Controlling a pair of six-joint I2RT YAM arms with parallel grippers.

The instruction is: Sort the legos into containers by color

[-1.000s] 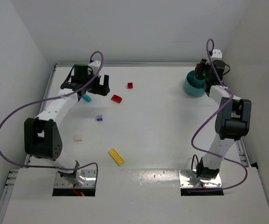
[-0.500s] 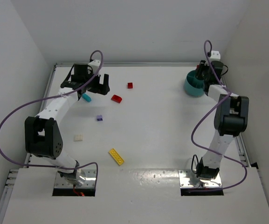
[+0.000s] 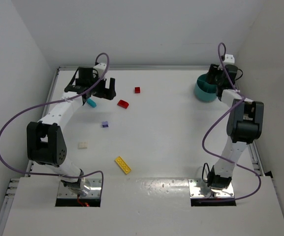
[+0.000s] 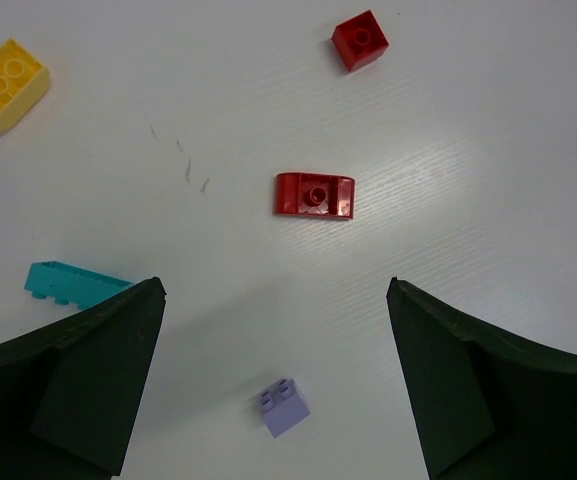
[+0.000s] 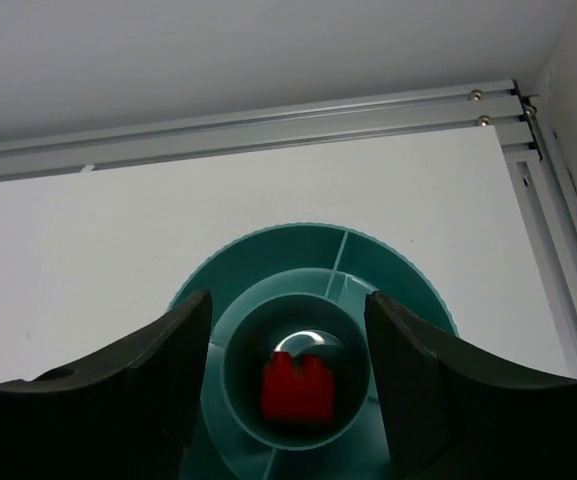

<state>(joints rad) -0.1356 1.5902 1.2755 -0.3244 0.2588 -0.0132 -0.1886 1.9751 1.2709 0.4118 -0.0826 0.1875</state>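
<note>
Far right corner of the table (image 3: 171, 147) first: the right gripper (image 5: 288, 300) hangs above the teal dish (image 5: 398, 265), jaws apart, one finger on either side of the round centre cup. Down in that cup lies a red brick (image 5: 296, 388), clear of both fingers.

Across to the far left corner, and the left gripper (image 4: 275, 295) hovers over the tabletop with its jaws wide apart. On the table below the gap between its fingers sits a purple cube (image 4: 285, 408), touching neither one. A cyan plate (image 4: 73, 283) lies just beside one finger, its end tucked behind that finger in the wrist view.

Beyond the fingertips, toward the right edge, there's a curved red brick (image 4: 315, 194), and past it, nearer the far edge, a small red cube (image 4: 360, 41). A cream brick (image 3: 83, 145) sits closer to the left edge. A yellow plate (image 3: 123, 165) lies nearest the near edge, turned at an angle. All of these are well apart from the dish.
</note>
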